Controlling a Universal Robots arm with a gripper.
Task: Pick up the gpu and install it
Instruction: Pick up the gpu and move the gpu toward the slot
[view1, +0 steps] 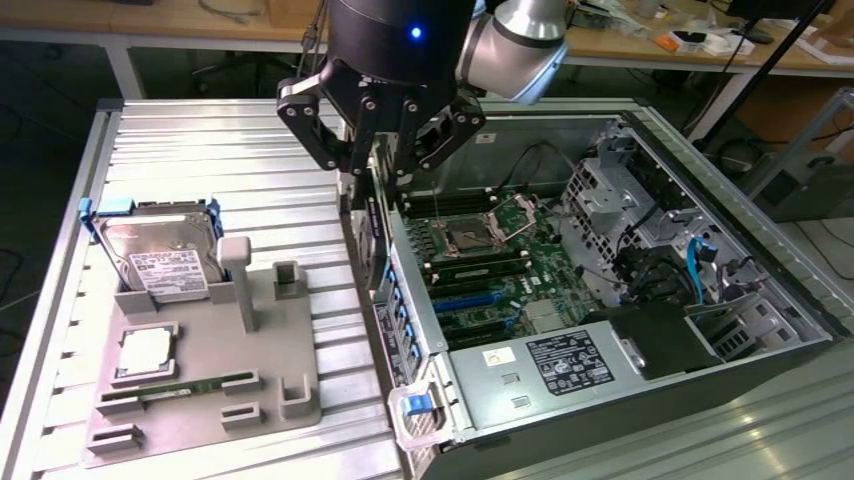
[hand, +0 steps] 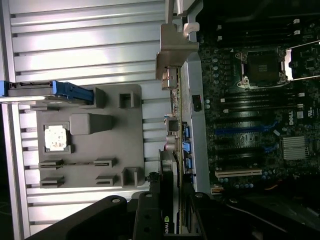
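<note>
The gpu (hand: 168, 172) is held on edge by the gripper (view1: 379, 160), whose fingers are clenched on its two flat faces, and its silver bracket (hand: 175, 50) reaches out beyond the fingertips. Just below the gripper stands the rear wall of the open computer case (view1: 667, 410), with the motherboard (view1: 494, 250) to one side and the grey holder tray (view1: 274, 340) to the other. The card is judged light and stiff but fragile, best taken by cooler and board faces, never by the contacts
</note>
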